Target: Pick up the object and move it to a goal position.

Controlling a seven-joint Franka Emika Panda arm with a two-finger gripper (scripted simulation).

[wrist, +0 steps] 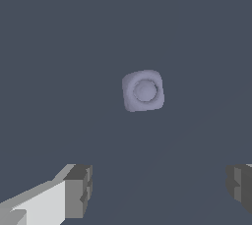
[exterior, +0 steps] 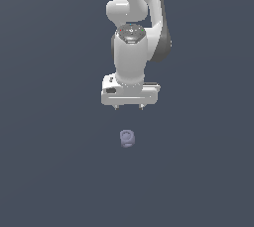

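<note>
The object [exterior: 127,138] is a tiny pale lavender-grey stubby piece with a round rim, resting on the dark grey floor. In the wrist view the object [wrist: 143,91] shows from above as a rounded block with a circular hollow. My white gripper [exterior: 129,107] hangs above it, well apart from it, with its two short fingertips spread wide. The grey fingers [wrist: 78,189] stand far apart at either side of the wrist view with nothing between them. The gripper is open and empty.
The white arm [exterior: 134,18] rises out of the exterior view's top. A flat dark grey floor [exterior: 54,171] surrounds the object on all sides, with no other things in view.
</note>
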